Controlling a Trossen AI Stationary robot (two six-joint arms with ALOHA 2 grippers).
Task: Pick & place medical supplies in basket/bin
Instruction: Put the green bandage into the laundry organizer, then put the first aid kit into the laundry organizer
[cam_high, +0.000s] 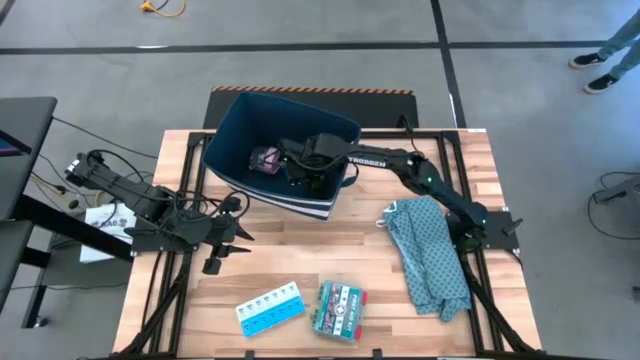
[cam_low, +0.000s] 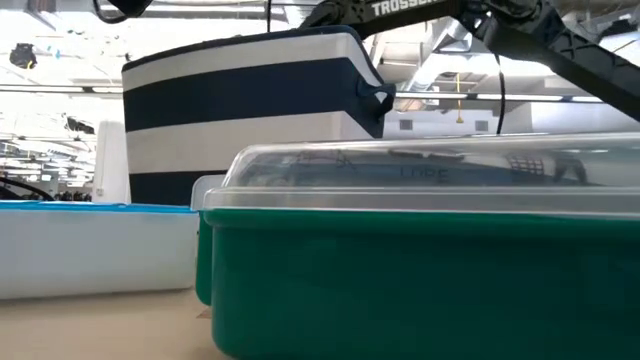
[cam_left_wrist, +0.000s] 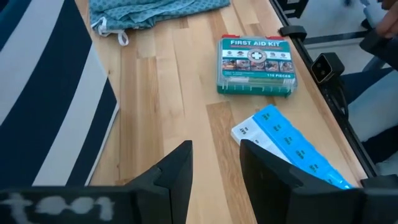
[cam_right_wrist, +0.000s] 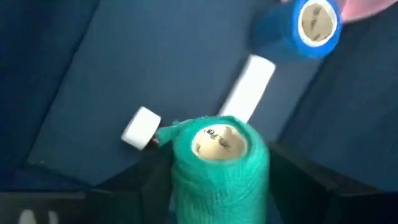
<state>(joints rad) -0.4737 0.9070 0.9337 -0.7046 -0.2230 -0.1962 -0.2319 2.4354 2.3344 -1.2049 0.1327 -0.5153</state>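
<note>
A: Where is the right claw (cam_high: 300, 160)?

B: Reached inside the navy bin (cam_high: 232, 130) at the far middle of the bench (cam_high: 290, 240). In its wrist view the two fingers grip a green bandage roll (cam_right_wrist: 221, 163), held just above the bin's floor.

A: What else lies in the bin?

B: A blue tape roll (cam_right_wrist: 300, 30), a white stick-like piece (cam_right_wrist: 249, 87), a small white cap (cam_right_wrist: 141, 126), and a pink roll (cam_high: 266, 160) seen from above.

A: And the left claw (cam_high: 228, 245)?

B: It hovers over the left part of the bench, near side of the bin, fingers (cam_left_wrist: 176, 175) parted and holding nothing.

A: What remains outside?

B: The light-blue pill organizer (cam_high: 270, 308) and the green first aid kit (cam_high: 341, 308) sit side by side at the near edge, just apart. A teal patterned cloth (cam_high: 428, 252) lies on the right.
</note>
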